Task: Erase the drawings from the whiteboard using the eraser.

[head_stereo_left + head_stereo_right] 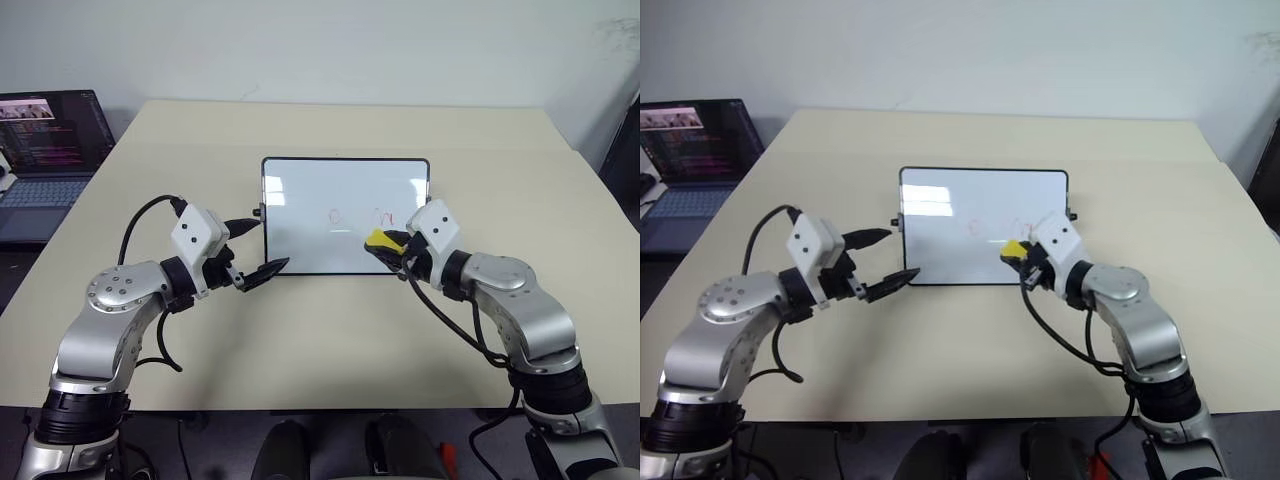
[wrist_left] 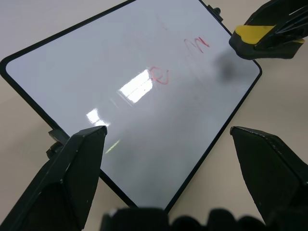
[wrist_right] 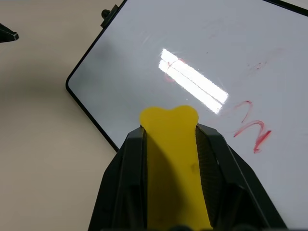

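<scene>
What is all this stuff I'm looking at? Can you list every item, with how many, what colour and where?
table: one, beige, under everything
whiteboard: one, white with a thin black frame, standing at the table's middle
drawings: two red marker scribbles side by side, on the board's right half
eraser: one, yellow, in front of the board's lower right corner, clamped in the right gripper
laptop: one, dark, screen lit, on a surface beside the table's far left
left gripper: one, black fingers open, at the board's lower left corner, holding nothing
right gripper: one, black fingers shut on the eraser, at the board's lower right corner
</scene>
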`<state>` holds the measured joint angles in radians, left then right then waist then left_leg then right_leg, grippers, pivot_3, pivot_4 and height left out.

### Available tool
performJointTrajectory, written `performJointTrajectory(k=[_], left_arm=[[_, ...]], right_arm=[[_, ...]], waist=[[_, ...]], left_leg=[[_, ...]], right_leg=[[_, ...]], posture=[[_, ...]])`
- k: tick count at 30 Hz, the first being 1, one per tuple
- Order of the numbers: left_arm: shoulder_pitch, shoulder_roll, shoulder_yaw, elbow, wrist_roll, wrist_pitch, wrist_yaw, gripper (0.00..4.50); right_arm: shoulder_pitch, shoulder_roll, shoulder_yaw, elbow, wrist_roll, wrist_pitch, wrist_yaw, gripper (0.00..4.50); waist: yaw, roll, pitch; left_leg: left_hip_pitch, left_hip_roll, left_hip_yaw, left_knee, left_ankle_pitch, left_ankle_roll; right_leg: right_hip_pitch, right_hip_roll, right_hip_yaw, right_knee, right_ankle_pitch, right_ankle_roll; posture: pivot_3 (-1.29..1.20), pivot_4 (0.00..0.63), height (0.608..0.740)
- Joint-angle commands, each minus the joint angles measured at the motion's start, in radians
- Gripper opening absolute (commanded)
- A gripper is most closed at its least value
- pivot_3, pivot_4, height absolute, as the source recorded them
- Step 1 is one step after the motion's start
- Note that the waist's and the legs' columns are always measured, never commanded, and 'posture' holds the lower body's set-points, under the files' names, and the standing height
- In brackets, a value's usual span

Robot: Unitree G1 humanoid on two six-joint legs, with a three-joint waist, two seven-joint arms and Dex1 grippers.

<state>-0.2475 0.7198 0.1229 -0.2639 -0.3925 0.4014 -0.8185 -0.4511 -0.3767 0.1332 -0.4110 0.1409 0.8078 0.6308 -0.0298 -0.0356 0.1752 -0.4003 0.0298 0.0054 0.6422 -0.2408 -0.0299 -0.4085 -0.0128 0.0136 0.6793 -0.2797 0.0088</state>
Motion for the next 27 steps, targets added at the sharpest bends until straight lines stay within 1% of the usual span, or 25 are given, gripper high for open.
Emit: performJointTrajectory(k=[1,9,18,21,24,27], left_arm=[[-0.009,-0.004,0.021,-0.014,-0.005,-0.013,0.009,4.5],[-0.032,-0.02,0.004,-0.008,0.009,0.019,0.056,4.5],[-0.06,-0.03,-0.013,-0.002,0.027,0.047,0.084,4.5],[-0.08,-0.032,-0.015,0.026,0.049,0.059,0.11,4.5],[-0.091,-0.029,-0.022,0.04,0.048,0.063,0.098,4.5],[-0.1,-0.024,-0.03,0.048,0.046,0.068,0.081,4.5]], right_arm=[[-0.003,-0.016,-0.004,-0.047,0.027,0.006,-0.003,1.07],[-0.031,-0.025,0.013,-0.044,0.049,0.005,-0.005,1.07],[-0.073,-0.005,0.037,-0.043,0.065,0.001,-0.015,1.07],[-0.113,0.012,0.073,-0.022,0.055,0.004,-0.024,1.07],[-0.16,0.036,0.126,0.024,0.038,0.005,-0.033,1.07],[-0.223,0.045,0.18,0.129,-0.029,-0.055,-0.056,1.07]], waist=[[0.0,0.0,0.0],[0.0,0.0,0.0],[0.0,0.0,0.0],[-0.002,0.0,0.0],[-0.002,0.0,0.0],[-0.001,0.0,0.0]], left_leg=[[0.0,0.0,0.0,0.0,0.0,0.0],[0.0,0.0,0.0,0.0,0.0,0.0],[0.0,0.0,0.0,0.0,0.0,0.0],[0.0,0.0,0.0,0.0,0.0,0.0],[0.0,0.001,0.0,0.001,0.0,0.0],[0.0,0.0,0.0,0.001,0.0,0.0]], right_leg=[[0.0,0.0,0.0,0.0,0.0,0.0],[0.0,0.0,0.0,0.0,0.0,0.0],[0.0,0.0,0.0,0.0,0.002,-0.003],[0.0,0.0,0.0,0.001,0.002,-0.003],[0.0,0.002,0.0,0.001,0.002,-0.003],[0.0,0.002,0.0,0.001,0.002,-0.003]], posture=[[0.0,0.15,0.74],[0.0,0.15,0.74],[0.0,0.15,0.74],[0.0,0.15,0.74],[0.0,0.15,0.74],[0.0,0.15,0.74]])
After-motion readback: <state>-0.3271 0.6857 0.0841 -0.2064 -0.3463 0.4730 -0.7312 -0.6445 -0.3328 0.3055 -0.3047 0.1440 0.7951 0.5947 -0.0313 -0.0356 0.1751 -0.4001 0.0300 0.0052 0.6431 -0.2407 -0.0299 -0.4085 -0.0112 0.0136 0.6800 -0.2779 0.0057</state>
